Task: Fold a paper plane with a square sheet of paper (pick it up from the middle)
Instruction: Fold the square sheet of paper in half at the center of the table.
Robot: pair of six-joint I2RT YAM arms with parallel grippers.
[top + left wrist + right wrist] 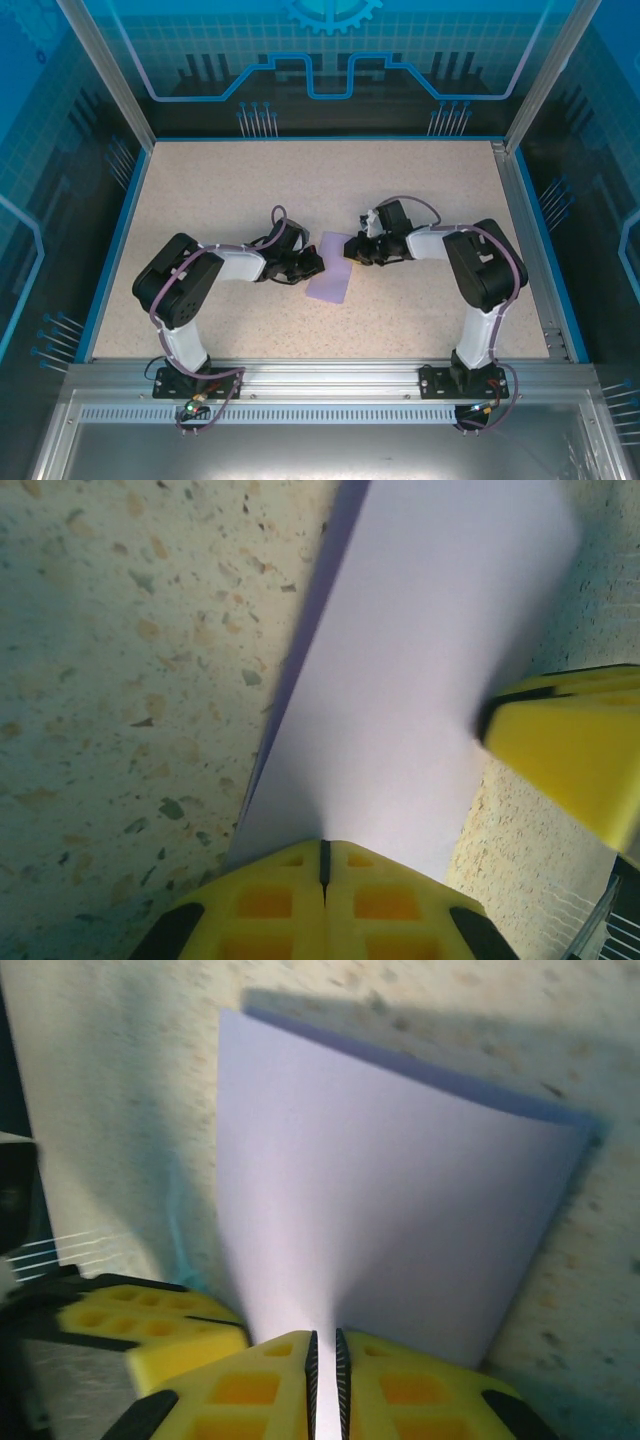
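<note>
While left tool [323, 852] pinches lavender paper [430, 660] edge, right tool [325, 1348] holds its jaws open around opposite edge.

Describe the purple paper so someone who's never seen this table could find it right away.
Look at the middle of the speckled beige table. There a pale lavender sheet of paper is pinched on one side by the left tool, with the right tool's open jaws around the opposite edge. It is the only purple thing there.
</note>
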